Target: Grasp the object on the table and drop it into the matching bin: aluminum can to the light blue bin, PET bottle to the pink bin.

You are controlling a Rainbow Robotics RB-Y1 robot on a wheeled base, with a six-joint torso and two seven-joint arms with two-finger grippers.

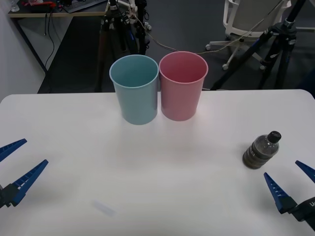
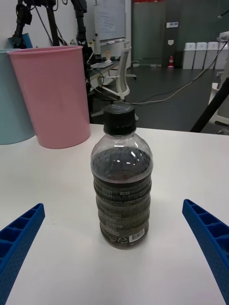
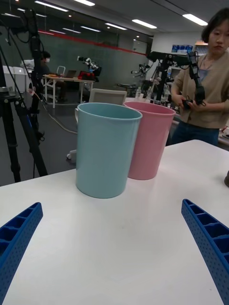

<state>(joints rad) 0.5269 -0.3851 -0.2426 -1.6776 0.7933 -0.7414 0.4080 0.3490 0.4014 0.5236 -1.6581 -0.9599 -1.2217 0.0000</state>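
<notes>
Your right gripper [image 1: 290, 186] sat low over the near right part of the table [image 1: 162, 172] with its blue ribbed fingers [image 2: 206, 238] spread wide and nothing between them. Just ahead of it, a little toward your left arm's side, the PET bottle [image 1: 261, 150] stood upright on the white top, clear of both fingers; in the right wrist view the bottle [image 2: 122, 183] stood squarely in the open gap between the two blue fingers, untouched. Its black screw cap [image 2: 119, 118] was on, the upper body showed dark contents, and a brownish label band [image 2: 122, 209] wrapped the lower body. That label carried small pale print and a recycling-type mark near its bottom edge, but you could not read any word or brand on it. Farther ahead of the right gripper and off toward the left arm stood the pink bin [image 1: 182, 84], upright and open-mouthed, with plain walls and no writing. The light blue bin [image 1: 135, 88] stood right beside it on its left, the two rims touching or nearly so. Your left gripper [image 1: 14, 167] rested low over the near left part of the table, its blue fingers [image 3: 207, 238] likewise wide apart and empty, with both bins ahead of it, the light blue one [image 3: 106, 148] nearer than the pink [image 3: 149, 139].
</notes>
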